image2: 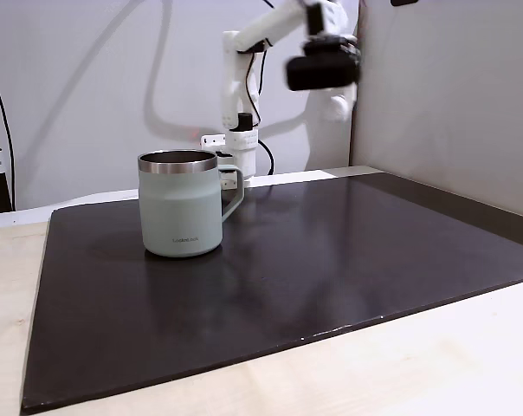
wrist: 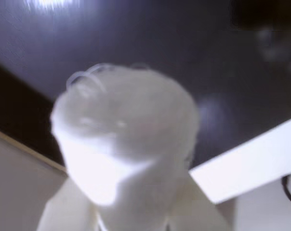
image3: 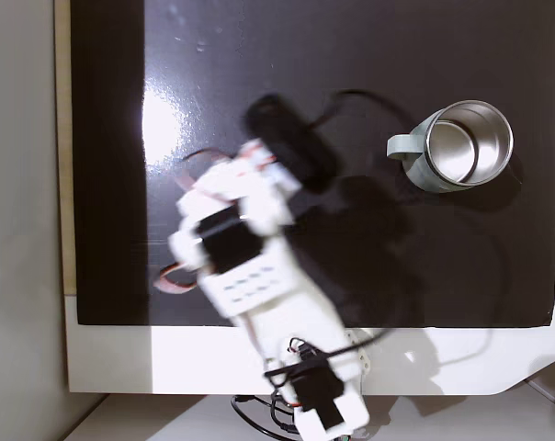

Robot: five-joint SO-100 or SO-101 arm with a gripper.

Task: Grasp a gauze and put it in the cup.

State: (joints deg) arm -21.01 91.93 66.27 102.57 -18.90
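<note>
The claw (wrist: 128, 211) is gripping the gauze (wrist: 124, 144), jaws closed against the roll and holding it high above the table (image2: 331, 260). The cup (image2: 180, 204) is standing empty, well apart from the claw. Grasping appears complete; carrying and releasing remain.

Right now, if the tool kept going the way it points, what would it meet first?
Probably the bare dark mat: the tool, holding the gauze, faces open mat. The cup sits well aside. Depth is unclear.
</note>
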